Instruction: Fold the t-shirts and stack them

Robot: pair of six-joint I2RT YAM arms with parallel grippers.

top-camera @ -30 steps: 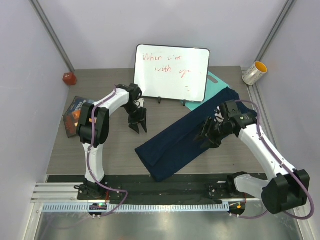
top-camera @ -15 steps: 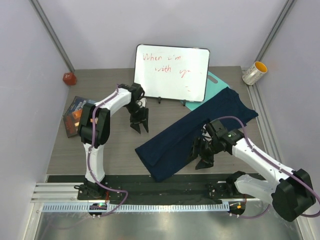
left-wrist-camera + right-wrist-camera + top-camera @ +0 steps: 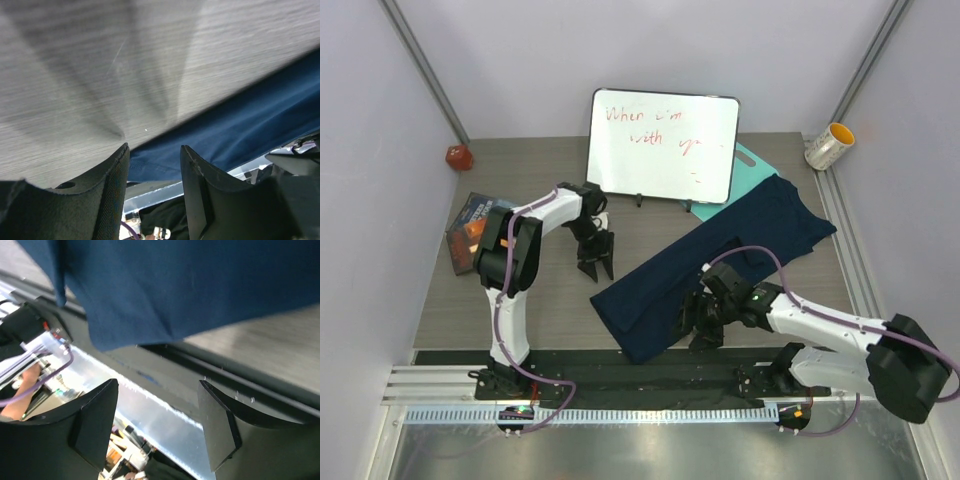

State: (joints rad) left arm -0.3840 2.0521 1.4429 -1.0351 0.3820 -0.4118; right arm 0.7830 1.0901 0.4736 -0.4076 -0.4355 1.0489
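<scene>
Navy t-shirt (image 3: 672,277) just beneath right hand (image 3: 696,324)

I read red handwriting on the whiteboard (image 3: 663,147): "When I'm with yo", the last word trailing off. Nothing else I see is legible.

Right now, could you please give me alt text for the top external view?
A dark navy t-shirt lies diagonally across a grey table, its far end by a teal board. The right claw is open at its near edge, the left claw open over bare table; a whiteboard stands behind.
</scene>
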